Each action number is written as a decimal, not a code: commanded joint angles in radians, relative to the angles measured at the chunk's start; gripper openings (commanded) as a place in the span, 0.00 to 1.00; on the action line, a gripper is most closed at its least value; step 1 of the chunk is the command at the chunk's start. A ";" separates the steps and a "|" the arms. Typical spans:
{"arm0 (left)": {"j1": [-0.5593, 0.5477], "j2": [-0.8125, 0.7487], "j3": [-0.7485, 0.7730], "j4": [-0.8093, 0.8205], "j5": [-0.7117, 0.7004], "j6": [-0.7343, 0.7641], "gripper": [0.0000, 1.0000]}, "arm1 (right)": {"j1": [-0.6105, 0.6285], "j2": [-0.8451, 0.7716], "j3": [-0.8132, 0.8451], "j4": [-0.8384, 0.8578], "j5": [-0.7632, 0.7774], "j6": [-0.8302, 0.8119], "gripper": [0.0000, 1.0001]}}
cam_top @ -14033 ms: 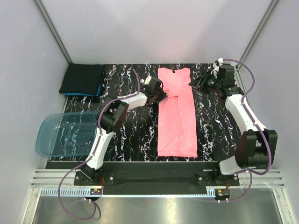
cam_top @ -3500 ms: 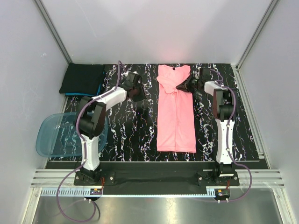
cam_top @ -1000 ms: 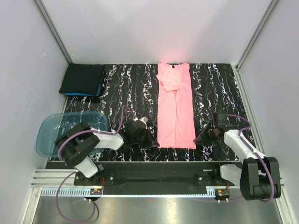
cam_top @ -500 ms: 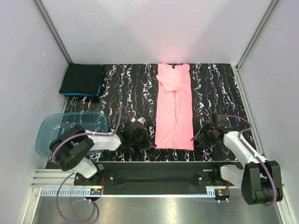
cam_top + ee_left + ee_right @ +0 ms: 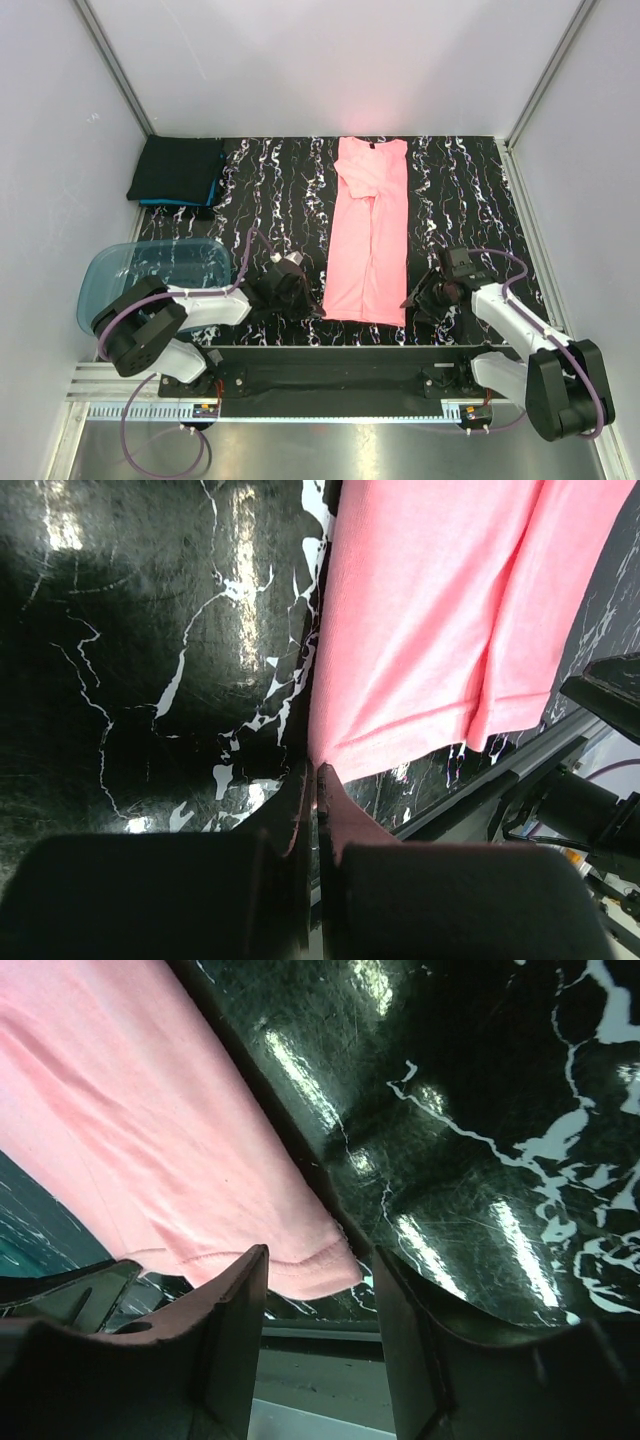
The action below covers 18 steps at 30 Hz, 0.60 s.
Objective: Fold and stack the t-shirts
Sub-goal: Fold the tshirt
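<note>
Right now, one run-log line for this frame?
left gripper: shut on pink t-shirt hem corner | right gripper: open, straddling other hem corner | crosswise fold: not yet

The right claw [image 5: 315, 1260] gapes around a hem corner of the salmon-pink t-shirt [image 5: 150, 1140], over the marbled table [image 5: 480, 1110].

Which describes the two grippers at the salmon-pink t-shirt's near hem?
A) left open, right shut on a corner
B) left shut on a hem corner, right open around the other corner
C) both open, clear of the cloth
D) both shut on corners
B: the left gripper is closed with a corner of the salmon-pink t-shirt pinched between its fingers, while the right gripper stands open with the other corner between its fingers.
</note>
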 commanded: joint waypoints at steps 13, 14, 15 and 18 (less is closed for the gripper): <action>0.029 0.015 0.012 0.010 0.058 0.088 0.00 | 0.122 0.024 -0.060 0.085 0.058 0.137 0.37; 0.032 0.015 0.009 0.013 0.061 0.087 0.00 | 0.131 0.028 -0.057 0.082 0.062 0.139 0.32; 0.034 0.015 0.011 0.018 0.064 0.087 0.00 | 0.135 0.030 -0.056 0.079 0.067 0.140 0.30; 0.035 0.007 0.011 0.015 0.065 0.087 0.00 | 0.144 0.019 -0.048 0.059 0.071 0.131 0.26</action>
